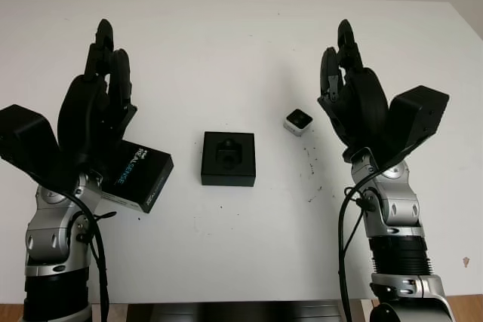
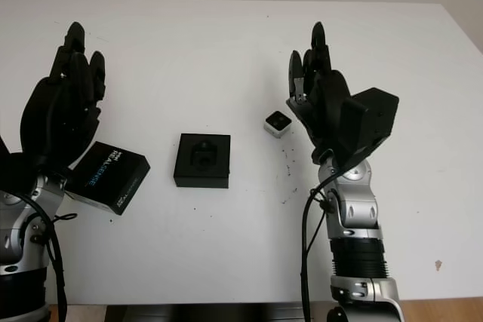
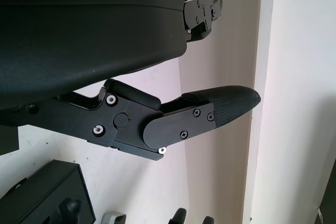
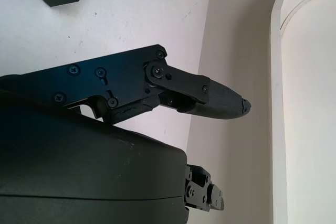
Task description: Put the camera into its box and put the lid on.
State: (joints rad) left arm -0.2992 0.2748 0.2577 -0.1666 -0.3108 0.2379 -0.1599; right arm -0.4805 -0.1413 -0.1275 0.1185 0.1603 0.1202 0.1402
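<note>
White table (image 1: 226,43) carries all items. Left hand (image 1: 94,115) is raised and open above the lid (image 1: 136,175) (black, printed). Right hand (image 1: 355,103) is raised and open just beside the camera (image 1: 298,121). The box (image 1: 228,158) sits between, uncovered.

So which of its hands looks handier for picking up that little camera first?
The right hand, probably. It is open and raised just beside the small camera, which lies on the table right of the open box. The left hand, also open, is above the lid, across the box from the camera.
</note>
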